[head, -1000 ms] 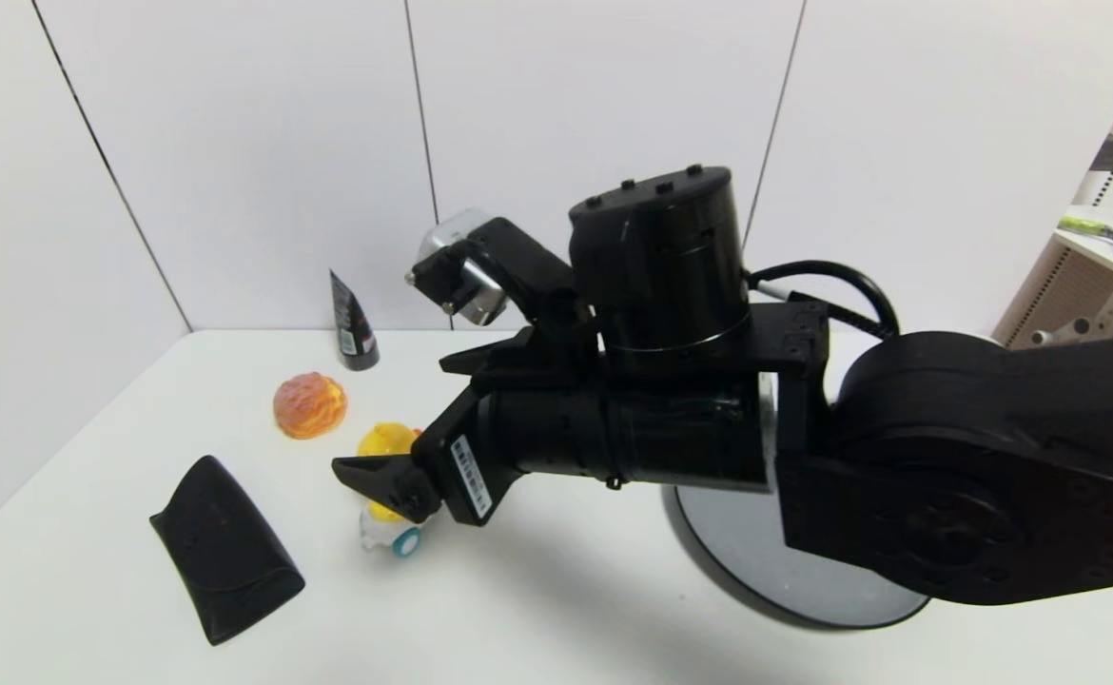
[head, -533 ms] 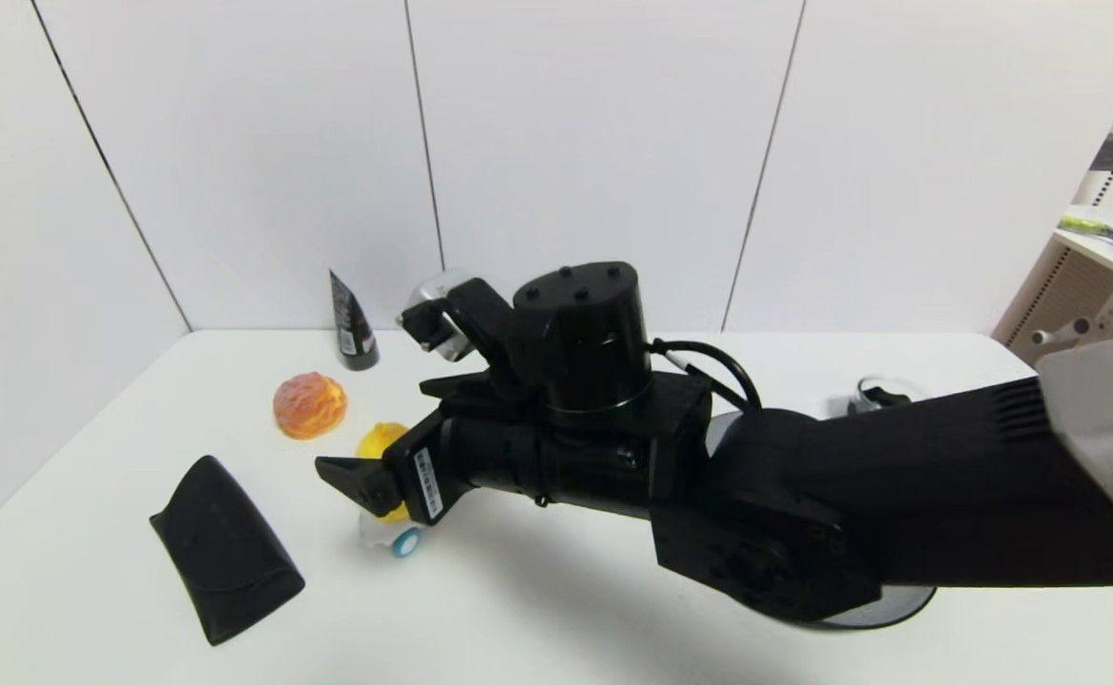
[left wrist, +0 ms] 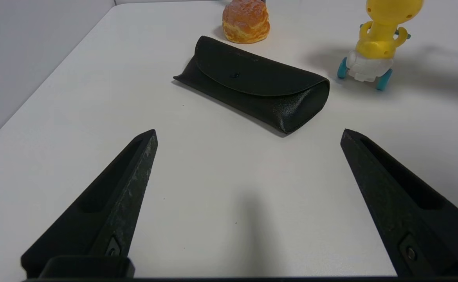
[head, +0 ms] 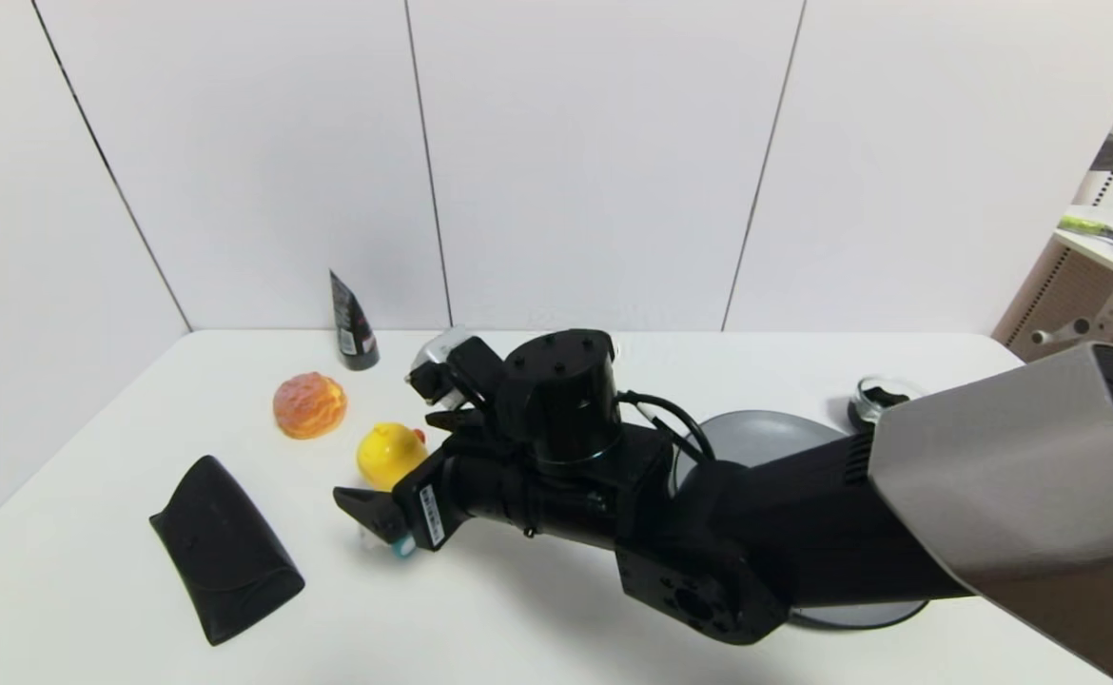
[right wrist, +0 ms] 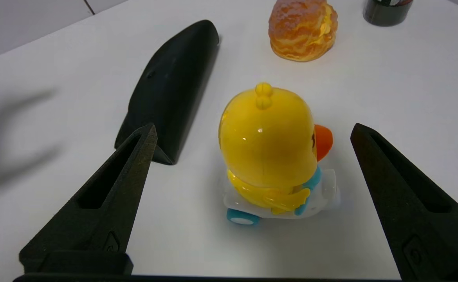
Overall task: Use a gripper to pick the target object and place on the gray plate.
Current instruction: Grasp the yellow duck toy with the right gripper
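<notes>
The yellow duck (head: 390, 452) with an orange beak rides its white scooter with blue wheels on the white table, left of centre. My right gripper (head: 385, 459) reaches across from the right, open, its fingers still above and short of the duck. In the right wrist view the duck (right wrist: 268, 141) stands upright beyond the spread fingers of that gripper (right wrist: 252, 127). The gray plate (head: 756, 438) lies to the right, mostly hidden under my right arm. My left gripper (left wrist: 248, 131) is open and empty over bare table; the duck (left wrist: 381, 39) shows farther off.
A black pouch (head: 224, 547) lies left of the duck. An orange-brown bun (head: 309, 404) sits behind it, and a black tube (head: 352, 323) stands by the back wall. A small glass cup (head: 875, 392) is behind the plate. A shelf stands at the far right.
My right arm has come down and reached forward over the table. Its open fingers have moved lower, still above and short of the duck. The duck has not moved.
</notes>
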{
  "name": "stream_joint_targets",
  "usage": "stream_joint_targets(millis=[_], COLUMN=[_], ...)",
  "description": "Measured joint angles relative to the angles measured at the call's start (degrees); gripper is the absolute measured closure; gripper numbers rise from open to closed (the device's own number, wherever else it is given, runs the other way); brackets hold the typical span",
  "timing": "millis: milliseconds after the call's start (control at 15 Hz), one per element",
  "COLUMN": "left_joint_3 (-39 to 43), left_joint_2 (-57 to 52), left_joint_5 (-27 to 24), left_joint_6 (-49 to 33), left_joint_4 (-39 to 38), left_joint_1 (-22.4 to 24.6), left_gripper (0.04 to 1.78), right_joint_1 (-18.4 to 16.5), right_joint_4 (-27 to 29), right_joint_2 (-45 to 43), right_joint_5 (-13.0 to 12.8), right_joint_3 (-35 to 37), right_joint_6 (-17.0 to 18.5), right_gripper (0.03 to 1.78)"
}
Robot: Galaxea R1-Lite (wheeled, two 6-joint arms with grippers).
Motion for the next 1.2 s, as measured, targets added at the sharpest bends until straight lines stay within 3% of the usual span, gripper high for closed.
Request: stream_joint_targets(millis=[333,600,1200], left_joint_3=[0.0,0.0,0.0], left_joint_2=[0.0,0.0,0.0], left_joint_5=[0.02,0.0,0.02], left_joint_6=[0.0,0.0,-0.01], left_joint_4=[-0.02,-0.02,0.0], left_joint_1=[0.0,0.0,0.0], left_gripper=[0.13,0.13,0.13], right_joint_1=[-0.05,-0.05,-1.79], right_joint_4=[-3.28,-4.52,-4.51], right_joint_2=[4.36,7.07,13.59], right_joint_5=[0.0,-1.71,-1.79], right_joint_3=[-0.2,-0.99,-10.12], right_joint_6=[-0.61,-0.68,-0.91], right_gripper=[0.1,0.1,0.1])
